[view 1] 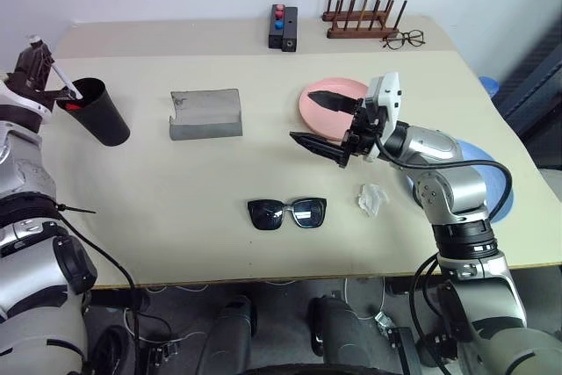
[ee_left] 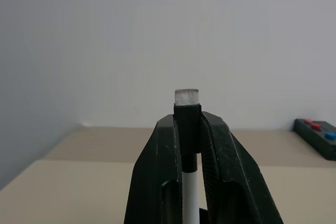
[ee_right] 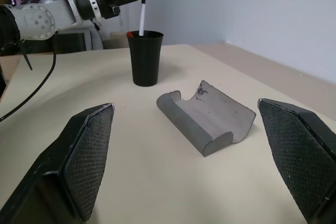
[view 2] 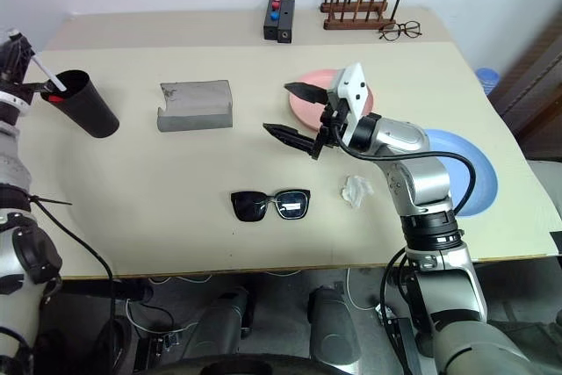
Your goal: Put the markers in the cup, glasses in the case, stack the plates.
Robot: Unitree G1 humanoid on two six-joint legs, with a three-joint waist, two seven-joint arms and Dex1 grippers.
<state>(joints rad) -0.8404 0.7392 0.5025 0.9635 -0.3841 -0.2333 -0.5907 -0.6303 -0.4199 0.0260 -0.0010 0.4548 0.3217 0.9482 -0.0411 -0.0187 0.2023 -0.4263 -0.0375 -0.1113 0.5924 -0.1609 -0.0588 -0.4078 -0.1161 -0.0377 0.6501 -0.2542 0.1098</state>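
Beige table (view 1: 176, 208); white marker (ee_right: 142, 17) seemingly dipping into cup (ee_right: 145, 59).

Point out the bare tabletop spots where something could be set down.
Free: between the cup and sunglasses, and behind the case toward the button box. Crowded: around the pink plate, blue plate and tissue.

White marker (ee_left: 190, 182) upright in left pincer (ee_left: 187, 124)
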